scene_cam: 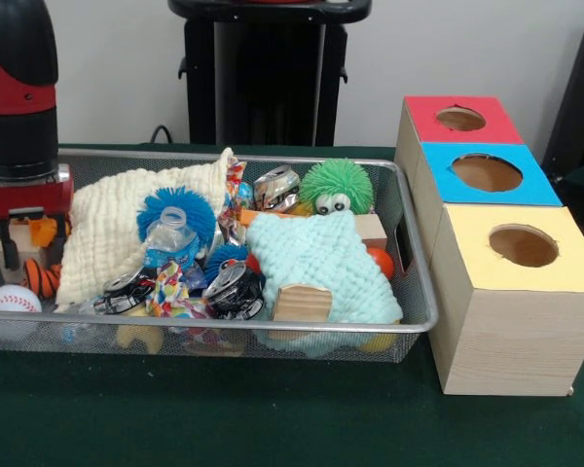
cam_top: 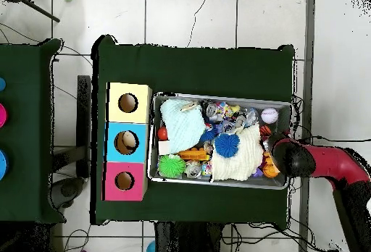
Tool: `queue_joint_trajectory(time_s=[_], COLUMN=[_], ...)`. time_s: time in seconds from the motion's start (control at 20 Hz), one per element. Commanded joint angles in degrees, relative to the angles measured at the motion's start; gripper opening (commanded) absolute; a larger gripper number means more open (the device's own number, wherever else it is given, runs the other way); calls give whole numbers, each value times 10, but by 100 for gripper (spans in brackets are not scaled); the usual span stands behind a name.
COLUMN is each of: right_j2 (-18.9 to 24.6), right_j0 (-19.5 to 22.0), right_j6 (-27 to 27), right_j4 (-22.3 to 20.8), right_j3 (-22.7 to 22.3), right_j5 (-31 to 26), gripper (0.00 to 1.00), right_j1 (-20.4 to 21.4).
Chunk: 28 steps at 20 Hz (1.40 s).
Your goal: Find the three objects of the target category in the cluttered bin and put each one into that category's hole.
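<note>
Front view shows a wire mesh bin (scene_cam: 414,282) packed with clutter: crushed cans (scene_cam: 234,288) lie near its front rim beside a mint knitted cloth (scene_cam: 331,263), with a green spiky ball (scene_cam: 337,185) toward the back. Beside the bin stands a wooden box (scene_cam: 506,331) with red, blue and yellow holes. Over the bin's opposite end the red and black arm (scene_cam: 19,107) hangs still, its grip hidden, so I cannot tell its opening; the cans look light, stiff and slippery, best pinched across the body.
</note>
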<state>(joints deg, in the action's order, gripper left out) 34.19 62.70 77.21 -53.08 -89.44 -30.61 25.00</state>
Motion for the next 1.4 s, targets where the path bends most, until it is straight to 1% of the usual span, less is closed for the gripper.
queue_joint_trajectory(time_s=[0.05, 0.3, 0.45, 0.7, 0.8, 1.1, 1.4], right_j2=[-13, 12, 24, 31, 38, 37, 42], right_j0=[12, 34, 48, 50, 54, 54, 51], right_j6=[-105, -111, -114, -111, -118, -91, -59], right_j4=[-25, -6, 4, -3, -4, -4, 15], right_j3=[21, 5, 5, 8, 8, -3, -16], right_j5=[-22, -9, -1, 12, 12, 21, 19], gripper=[100, 100, 100, 100, 100, 100, 100], right_j1=[-47, -49, -62, -69, -72, -68, -64])
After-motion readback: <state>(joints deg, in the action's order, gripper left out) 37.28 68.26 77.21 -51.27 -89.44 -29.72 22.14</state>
